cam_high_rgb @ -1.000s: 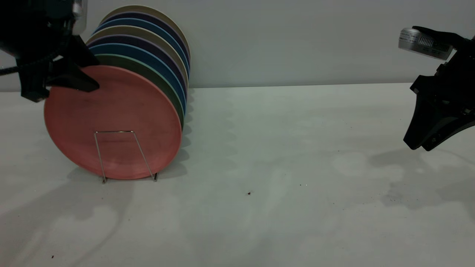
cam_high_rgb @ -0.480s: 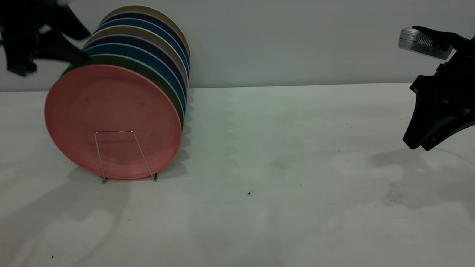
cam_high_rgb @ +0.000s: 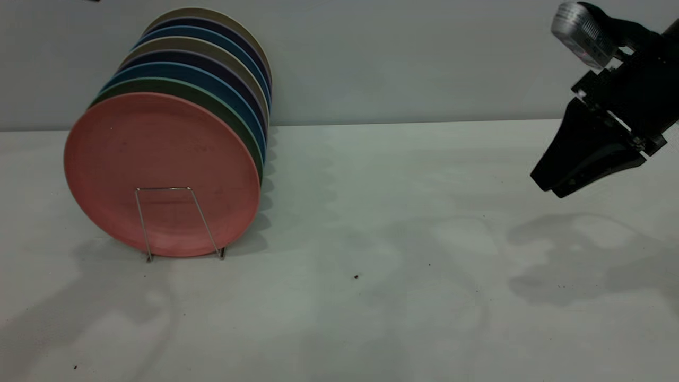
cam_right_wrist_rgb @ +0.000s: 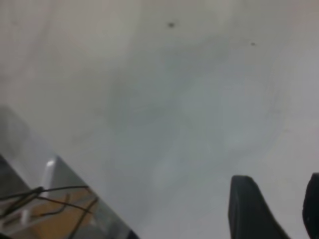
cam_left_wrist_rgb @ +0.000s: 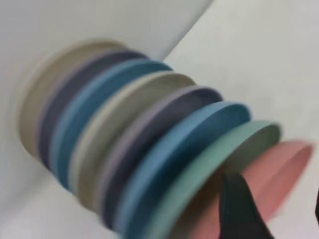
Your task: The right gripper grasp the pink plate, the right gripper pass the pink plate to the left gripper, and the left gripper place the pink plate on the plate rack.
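Your pink plate (cam_high_rgb: 162, 172) already stands upright in the front slot of the rack (cam_high_rgb: 177, 223), apart from the green plate (cam_high_rgb: 233, 124) behind it, so judge the placing step done; what remains is only clearing the arms away.

Your left gripper (cam_left_wrist_rgb: 271, 209) is out of the exterior view. Its wrist camera looks down on the row of plates, with the pink plate just beyond its fingertips and not touching them. Its fingers stand apart and hold nothing.

Your right gripper (cam_high_rgb: 551, 183) hangs well apart from the rack, above bare table (cam_high_rgb: 398, 297), empty, with a gap between its fingers in its wrist view.

Next, you need only a clean retreat that avoids the plate rims.

Most of the rack is hidden behind the plates; only the front loop shows. The left wrist view is blurred and cuts off one finger.
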Robot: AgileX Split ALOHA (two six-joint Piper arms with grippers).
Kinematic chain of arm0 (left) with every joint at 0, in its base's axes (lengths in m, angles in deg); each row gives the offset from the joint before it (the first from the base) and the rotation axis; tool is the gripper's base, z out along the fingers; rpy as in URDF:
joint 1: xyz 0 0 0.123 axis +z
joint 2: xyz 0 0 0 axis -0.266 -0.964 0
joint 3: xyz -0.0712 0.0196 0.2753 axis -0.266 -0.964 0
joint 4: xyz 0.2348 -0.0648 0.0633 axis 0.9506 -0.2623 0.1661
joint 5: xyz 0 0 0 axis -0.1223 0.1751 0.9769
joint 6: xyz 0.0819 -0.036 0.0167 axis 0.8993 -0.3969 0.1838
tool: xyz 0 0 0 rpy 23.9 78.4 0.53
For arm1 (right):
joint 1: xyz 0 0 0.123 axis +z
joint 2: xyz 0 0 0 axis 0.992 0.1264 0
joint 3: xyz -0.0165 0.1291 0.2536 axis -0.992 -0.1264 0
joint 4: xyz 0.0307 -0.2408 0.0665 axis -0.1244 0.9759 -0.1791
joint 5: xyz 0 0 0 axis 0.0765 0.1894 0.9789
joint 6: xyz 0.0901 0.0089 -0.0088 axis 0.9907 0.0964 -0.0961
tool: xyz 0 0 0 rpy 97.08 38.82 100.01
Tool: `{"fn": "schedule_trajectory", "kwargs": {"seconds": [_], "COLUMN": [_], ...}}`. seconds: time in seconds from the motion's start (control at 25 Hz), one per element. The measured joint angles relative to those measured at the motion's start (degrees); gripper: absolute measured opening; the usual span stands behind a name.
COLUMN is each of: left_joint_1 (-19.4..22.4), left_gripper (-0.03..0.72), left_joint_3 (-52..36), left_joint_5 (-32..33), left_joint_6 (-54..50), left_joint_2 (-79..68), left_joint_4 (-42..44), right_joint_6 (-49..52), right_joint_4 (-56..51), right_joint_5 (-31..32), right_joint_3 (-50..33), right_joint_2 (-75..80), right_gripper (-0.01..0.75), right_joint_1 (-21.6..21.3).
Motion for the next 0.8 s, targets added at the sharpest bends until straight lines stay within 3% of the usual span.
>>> {"fn": "schedule_trajectory", "kwargs": {"seconds": [0.12,0.28,0.48,0.8], "left_joint_1": [0.0,0.0,0.0,0.0], "left_gripper": [0.406,0.406,0.406,0.406], "left_joint_3": [0.0,0.0,0.0,0.0], "left_joint_5": [2.3,8.1,17.3,27.4], "left_joint_6": [-18.0,-36.4,-59.5,-72.5], "left_joint_2": [0.8,2.2,3.8,14.0], "left_joint_4": [5.3,16.3,29.5,42.9], "right_joint_6": [6.4,21.8,38.6,41.7], "right_joint_4": [3.9,19.1,36.3,40.1], "right_joint_5": [-0.4,-1.1,4.8,10.1], "right_joint_3": [0.3,3.5,9.8,12.0], "right_joint_2": [-0.1,-0.1,-0.1,-8.2], "right_gripper": [0.287,0.287,0.287,0.251], "right_joint_1": [-0.1,-0.2,-0.1,2.4]}}
